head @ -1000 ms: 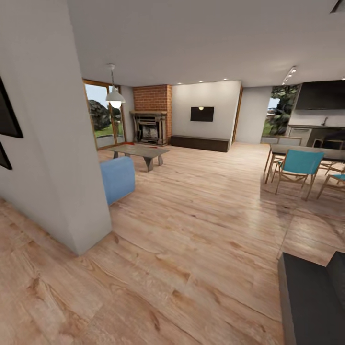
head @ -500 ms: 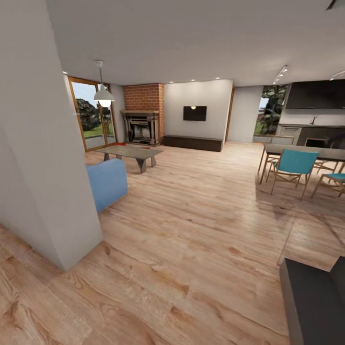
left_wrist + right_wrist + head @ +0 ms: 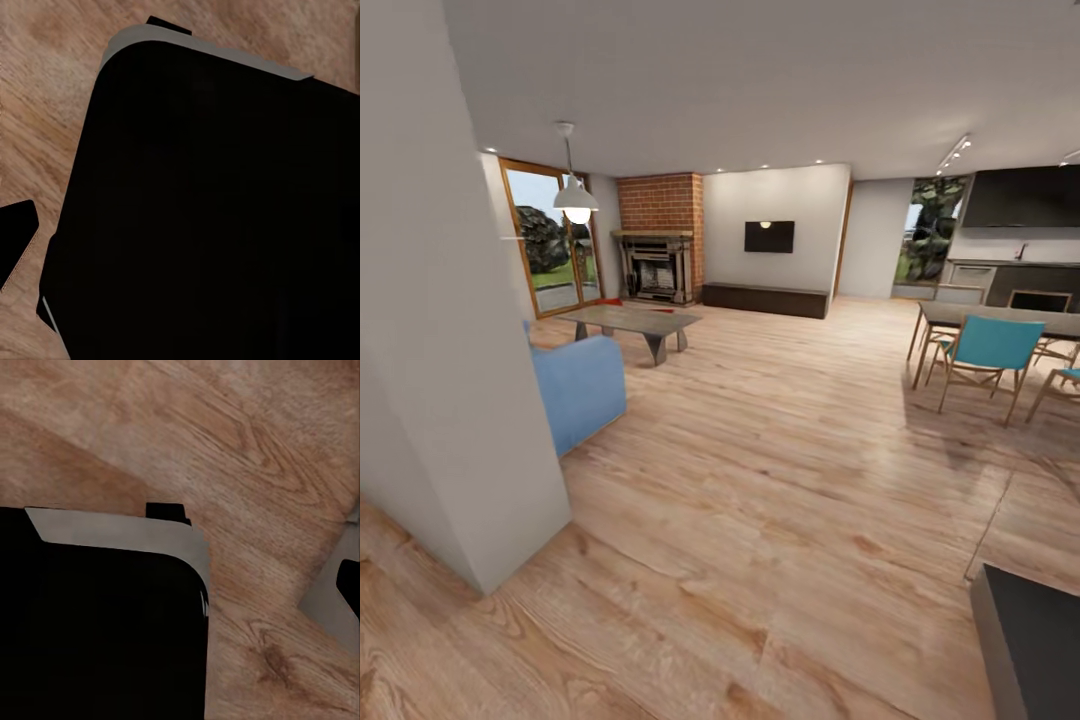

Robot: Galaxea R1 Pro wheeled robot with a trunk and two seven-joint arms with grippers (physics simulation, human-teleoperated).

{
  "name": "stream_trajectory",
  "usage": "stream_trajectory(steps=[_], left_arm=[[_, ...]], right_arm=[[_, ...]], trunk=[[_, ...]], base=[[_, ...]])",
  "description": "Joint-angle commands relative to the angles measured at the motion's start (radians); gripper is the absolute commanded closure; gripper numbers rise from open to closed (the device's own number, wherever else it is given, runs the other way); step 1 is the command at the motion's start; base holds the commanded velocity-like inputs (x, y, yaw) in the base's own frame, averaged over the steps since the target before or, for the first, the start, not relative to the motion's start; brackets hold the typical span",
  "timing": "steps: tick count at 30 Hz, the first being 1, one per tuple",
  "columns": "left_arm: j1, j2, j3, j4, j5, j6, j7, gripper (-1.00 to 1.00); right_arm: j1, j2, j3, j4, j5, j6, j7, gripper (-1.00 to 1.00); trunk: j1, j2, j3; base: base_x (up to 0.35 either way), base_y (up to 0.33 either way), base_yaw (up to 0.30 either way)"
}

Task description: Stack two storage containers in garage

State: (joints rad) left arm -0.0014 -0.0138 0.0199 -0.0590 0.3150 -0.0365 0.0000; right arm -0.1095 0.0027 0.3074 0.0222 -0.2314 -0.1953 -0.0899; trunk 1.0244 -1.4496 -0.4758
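Observation:
I am in the living room, on its light wood plank flooring (image 3: pixel 780 480). Far off stand the red brick fireplace (image 3: pixel 660 245) and the wood-framed glass doors (image 3: pixel 545 240). A small red patch (image 3: pixel 612 299) shows low down beyond the coffee table (image 3: pixel 630 322), too small to tell what it is. The storage containers cannot be made out for certain. One dark fingertip (image 3: pixel 16 244) shows in the left wrist view, and one dark fingertip (image 3: pixel 349 585) in the right wrist view. Both hang over wood flooring beside my black base (image 3: pixel 217 217).
A pale wall corner (image 3: pixel 450 380) juts out close at the left, with the blue sofa (image 3: pixel 578 390) behind it. A dining table with teal chairs (image 3: pixel 985 350) stands at the right. A dark block (image 3: pixel 1035 650) sits at the lower right. Wide open flooring lies ahead.
The whole picture has shifted as my camera moved: the wall corner sits further left and the dark block has slid toward the right edge. Nothing in the room has moved.

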Motion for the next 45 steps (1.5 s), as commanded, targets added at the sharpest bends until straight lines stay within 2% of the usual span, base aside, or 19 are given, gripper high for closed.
stream_trajectory(steps=[1,10,27,45], left_arm=[[0.0,0.0,0.002,0.0,0.004,-0.002,0.0,-1.0],[0.0,-0.001,0.002,0.001,0.003,-0.002,0.0,-1.0],[0.0,-0.003,0.002,0.001,0.002,-0.003,0.0,-1.0],[0.0,-0.003,0.0,-0.001,0.001,-0.003,0.0,-1.0]], right_arm=[[-0.001,0.0,0.009,0.002,-0.009,-0.005,-0.001,-1.0],[-0.001,0.001,0.009,0.002,-0.008,-0.006,-0.001,-1.0],[-0.001,0.001,0.009,0.002,-0.01,-0.006,-0.001,-1.0],[-0.001,0.0,0.01,0.002,-0.01,-0.006,-0.001,-1.0]], trunk=[[0.001,0.0,-0.001],[0.001,0.0,-0.001],[0.001,0.0,-0.001],[0.001,0.0,-0.001]], base=[[0.322,0.051,0.0],[0.322,0.013,-0.002],[0.322,0.0,-0.248],[0.322,0.0,-0.012]])
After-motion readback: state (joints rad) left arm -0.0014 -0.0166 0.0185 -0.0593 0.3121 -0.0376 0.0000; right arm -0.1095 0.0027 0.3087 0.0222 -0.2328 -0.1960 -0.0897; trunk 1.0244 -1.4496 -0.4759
